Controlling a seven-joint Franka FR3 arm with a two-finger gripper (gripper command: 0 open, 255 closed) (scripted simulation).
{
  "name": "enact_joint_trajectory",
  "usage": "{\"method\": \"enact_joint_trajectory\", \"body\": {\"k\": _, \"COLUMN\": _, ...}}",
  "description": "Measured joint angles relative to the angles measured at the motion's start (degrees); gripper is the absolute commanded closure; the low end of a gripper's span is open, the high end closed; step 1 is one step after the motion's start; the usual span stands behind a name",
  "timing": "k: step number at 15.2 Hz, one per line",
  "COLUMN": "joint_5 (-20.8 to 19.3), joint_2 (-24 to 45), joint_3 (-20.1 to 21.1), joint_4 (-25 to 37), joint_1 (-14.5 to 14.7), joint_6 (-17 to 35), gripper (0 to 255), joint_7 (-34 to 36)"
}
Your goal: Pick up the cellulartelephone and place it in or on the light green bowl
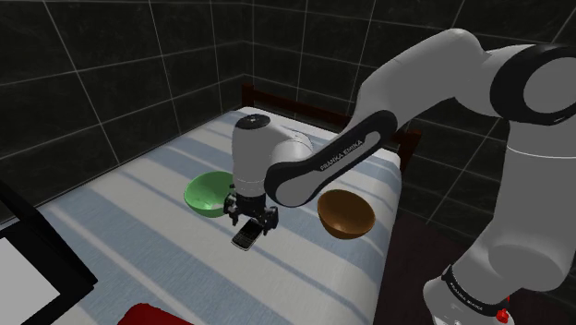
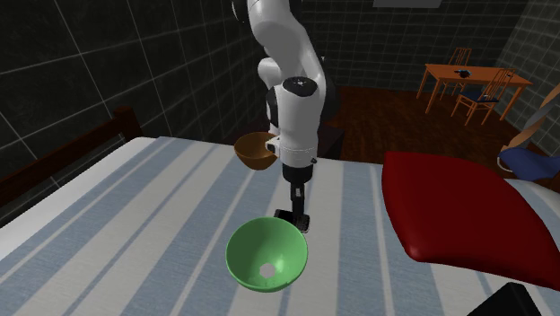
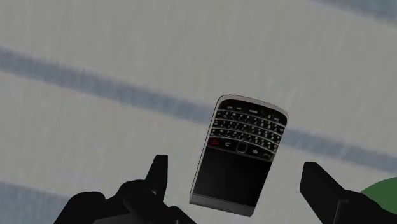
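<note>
1. Striped bed (image 1: 138, 212): your whole job sits on it.
2. Green bowl (image 1: 207, 194): empty, close beside the arm's hand.
3. Phone (image 3: 240, 153): flat on the bed between spread jaws, untouched; you've yet to grasp, lift and place it.

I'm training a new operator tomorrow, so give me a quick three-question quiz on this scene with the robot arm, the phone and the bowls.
1. True or false: the gripper is shut on the phone.
2. What does the phone lie on? A) a wooden table B) the striped bed cover C) a metal tray
3. Fill in: apart from the green bowl, the bed carries a second bowl, coloured ____.

Key: 1 false, since the open fingers stand on either side of the phone without touching it. 2 B. 3 brown, the brown bowl.
</note>
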Motion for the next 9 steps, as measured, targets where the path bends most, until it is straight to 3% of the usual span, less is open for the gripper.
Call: {"method": "enact_joint_trajectory", "body": {"k": 9, "joint_5": -4.63, "joint_2": 6.5, "joint_3": -3.58, "joint_4": 2.11, "joint_1": 3.25, "joint_6": 3.78, "gripper": 0, "joint_7": 4.67}}
